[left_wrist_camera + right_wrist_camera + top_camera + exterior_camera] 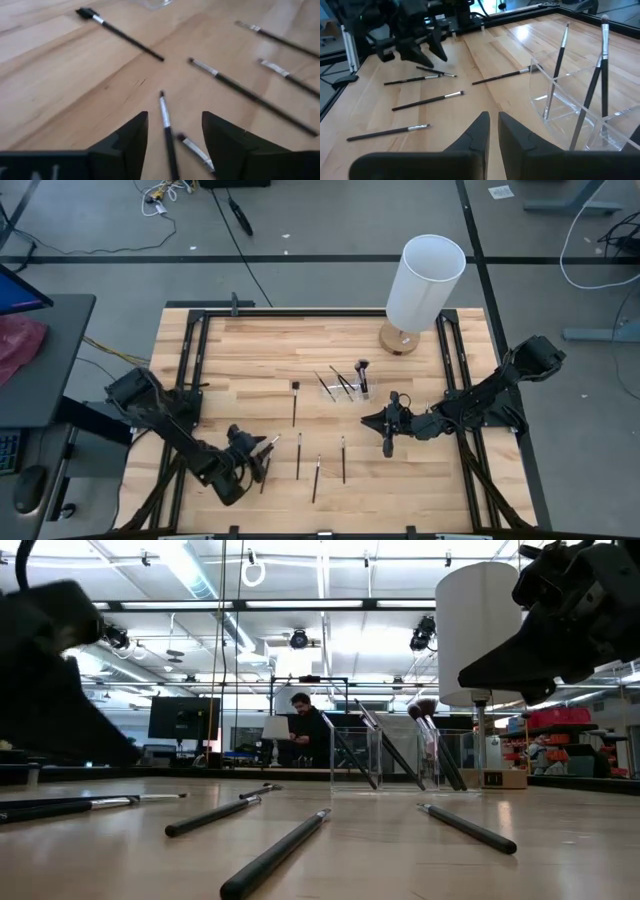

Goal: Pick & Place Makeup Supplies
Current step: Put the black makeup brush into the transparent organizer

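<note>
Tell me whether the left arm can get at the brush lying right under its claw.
Probably yes. The left claw hangs open over that brush, one finger on each side. A second brush lies close alongside and might get caught too.

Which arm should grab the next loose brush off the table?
Left, probably. Its hand hangs open right over two thin dark-handled makeup brushes on the wooden table. The right hand is nearly closed beside the clear plastic holder, away from the loose brushes.

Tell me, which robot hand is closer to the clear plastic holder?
The right gripper. It hovers just below the clear plastic holder in the high view; the left gripper is farther away, down among the loose brushes.
</note>
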Robot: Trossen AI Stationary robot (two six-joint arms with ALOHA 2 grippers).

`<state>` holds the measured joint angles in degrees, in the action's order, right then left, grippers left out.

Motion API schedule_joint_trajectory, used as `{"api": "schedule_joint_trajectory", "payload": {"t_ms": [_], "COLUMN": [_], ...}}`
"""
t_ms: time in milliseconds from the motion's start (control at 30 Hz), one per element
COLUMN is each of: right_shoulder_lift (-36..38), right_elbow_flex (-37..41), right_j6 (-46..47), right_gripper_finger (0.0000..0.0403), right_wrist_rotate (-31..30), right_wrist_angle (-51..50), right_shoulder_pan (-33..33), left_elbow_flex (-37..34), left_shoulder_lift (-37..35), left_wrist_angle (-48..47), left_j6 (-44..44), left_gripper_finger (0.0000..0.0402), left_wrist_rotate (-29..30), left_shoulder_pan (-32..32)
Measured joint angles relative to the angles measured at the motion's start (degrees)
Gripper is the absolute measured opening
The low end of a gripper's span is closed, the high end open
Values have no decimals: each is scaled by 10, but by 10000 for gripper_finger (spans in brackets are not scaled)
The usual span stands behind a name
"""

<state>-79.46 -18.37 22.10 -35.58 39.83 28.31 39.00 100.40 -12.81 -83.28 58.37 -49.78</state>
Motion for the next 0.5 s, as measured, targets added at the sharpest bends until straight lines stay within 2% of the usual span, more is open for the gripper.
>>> {"api": "schedule_joint_trajectory", "payload": {"t_ms": [100,267,500], "right_shoulder_lift": [0,0,0], "right_elbow_flex": [0,0,0], "right_j6": [9,14,14], "right_gripper_finger": [43,43,43], "right_wrist_rotate": [0,0,0], "right_wrist_angle": [0,0,2], "right_shoulder_pan": [-3,-4,-5], "left_elbow_flex": [0,2,1], "left_shoulder_lift": [40,94,107], "left_wrist_angle": [0,2,-2], "left_j6": [-17,-63,-68], "left_gripper_finger": [189,169,142], "left_wrist_rotate": [-16,36,40], "left_shoulder_pan": [5,1,2]}}
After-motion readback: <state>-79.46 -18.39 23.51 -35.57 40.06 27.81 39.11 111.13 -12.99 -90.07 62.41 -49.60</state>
